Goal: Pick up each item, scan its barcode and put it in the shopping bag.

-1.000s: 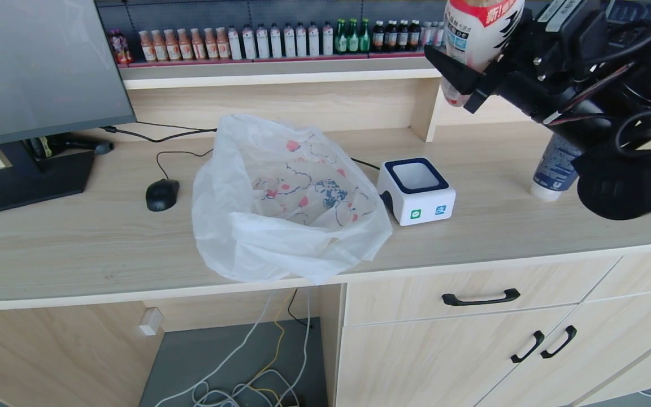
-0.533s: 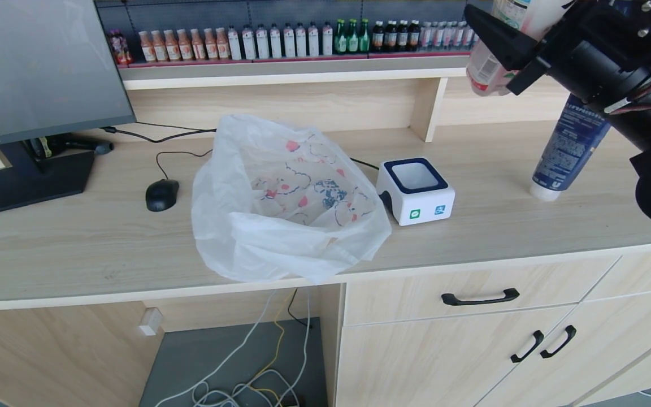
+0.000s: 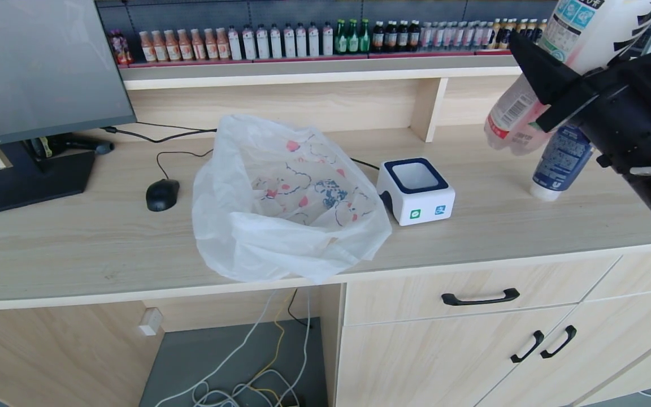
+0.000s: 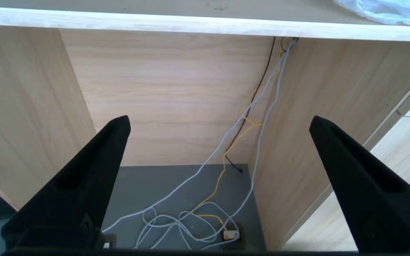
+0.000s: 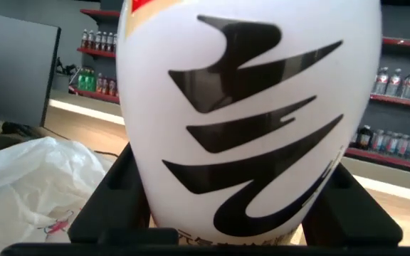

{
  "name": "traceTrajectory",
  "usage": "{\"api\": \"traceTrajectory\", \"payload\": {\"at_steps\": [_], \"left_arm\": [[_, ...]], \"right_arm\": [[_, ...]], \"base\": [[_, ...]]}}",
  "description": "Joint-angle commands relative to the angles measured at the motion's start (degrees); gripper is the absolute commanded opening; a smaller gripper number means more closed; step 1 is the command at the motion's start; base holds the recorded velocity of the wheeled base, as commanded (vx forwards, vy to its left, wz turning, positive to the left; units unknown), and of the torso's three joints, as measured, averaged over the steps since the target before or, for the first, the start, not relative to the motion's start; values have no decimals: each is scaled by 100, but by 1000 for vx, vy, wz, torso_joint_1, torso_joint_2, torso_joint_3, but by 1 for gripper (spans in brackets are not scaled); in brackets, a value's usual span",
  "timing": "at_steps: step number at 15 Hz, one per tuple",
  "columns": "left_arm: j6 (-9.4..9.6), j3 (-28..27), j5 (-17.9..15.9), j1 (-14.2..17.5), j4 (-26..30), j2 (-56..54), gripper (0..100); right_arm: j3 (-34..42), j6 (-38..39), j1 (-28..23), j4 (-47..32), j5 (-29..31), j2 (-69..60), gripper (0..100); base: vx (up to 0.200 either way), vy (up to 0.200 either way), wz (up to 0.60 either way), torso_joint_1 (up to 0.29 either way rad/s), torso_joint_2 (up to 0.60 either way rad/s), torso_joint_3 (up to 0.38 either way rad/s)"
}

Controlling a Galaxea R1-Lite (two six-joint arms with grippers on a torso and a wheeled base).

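- the right jaws are closed on the white bottle [image 3: 551,62], one black finger on each side of its body; they hold it in the air above the worktop [image 3: 77,243].
- the bottle is tilted, its lower end pointing to about 7 o'clock, and a barcode shows near this end.
- from the scanner [image 3: 416,190] the bottle is at about 2 o'clock, well apart from it.
- a blue tube [image 3: 560,161] stands on the worktop behind the bottle's low end, at 3 o'clock from the scanner.
- the shopping bag [image 3: 289,198] lies open just beside the scanner, at 9 o'clock from it.
- the left jaws are spread wide and hold nothing; they are in front of the worktop edge, above loose cables [image 4: 191,220] on the floor.
- a mouse [image 3: 161,194] lies at 9 o'clock from the bag.
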State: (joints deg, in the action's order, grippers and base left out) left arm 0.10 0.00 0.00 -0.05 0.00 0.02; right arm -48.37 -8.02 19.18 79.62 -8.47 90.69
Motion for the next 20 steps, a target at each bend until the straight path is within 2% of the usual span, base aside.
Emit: {"api": "traceTrajectory", "payload": {"at_steps": [1, 3, 8, 15, 20], "left_arm": [[-1, 0, 0, -4, 0, -2, 100], [-1, 0, 0, -4, 0, -2, 100], [17, 0, 0, -4, 0, -2, 100], [-27, 0, 0, -4, 0, -2, 100], [-45, 0, 0, -4, 0, -2, 100]], "right_arm": [[302, 152, 34, 10, 285, -200, 0], [416, 415, 34, 1, 689, -192, 0], [513, 415, 42, -87, 724, -148, 0], [829, 415, 78, 309, 689, 37, 0], [742, 407, 78, 318, 707, 169, 0]], "base": [[0, 0, 0, 0, 0, 0], [0, 0, 0, 0, 0, 0], [0, 0, 0, 0, 0, 0], [0, 200, 0, 3, 3, 0], [0, 200, 0, 2, 2, 2]]}}
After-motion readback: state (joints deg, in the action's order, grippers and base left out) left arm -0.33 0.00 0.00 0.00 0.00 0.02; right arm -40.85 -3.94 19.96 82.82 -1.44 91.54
